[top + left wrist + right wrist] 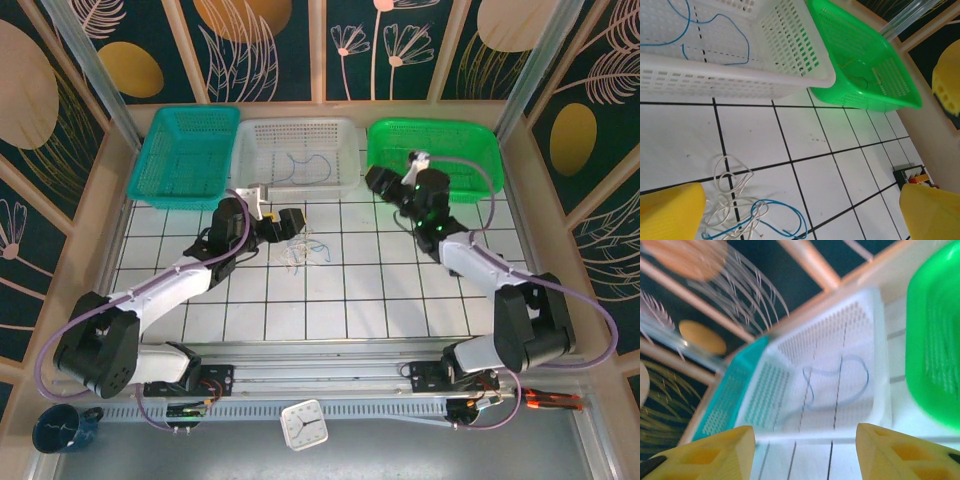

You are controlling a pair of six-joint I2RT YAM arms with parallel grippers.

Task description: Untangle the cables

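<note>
three baskets stand in a row ahead of both jaws: teal basket (185, 155), white basket (295, 150), green basket (435, 150). a loose blue wire (300, 165) curls on the white basket's floor; in the left wrist view a thin wire, hard to make out, lies in the green one. the cables (303, 250) are a small knot of whitish loops with a blue strand through them, lying on the tiled table (350, 290) just beside the left gripper (283, 222), close to its left finger in the wrist view. its jaws are spread wide, holding nothing. the right gripper (385, 180) hangs by the gap between the white and green baskets, jaws apart and gripping nothing. a clock (303, 424) and mug (62, 428) sit well behind both.
</note>
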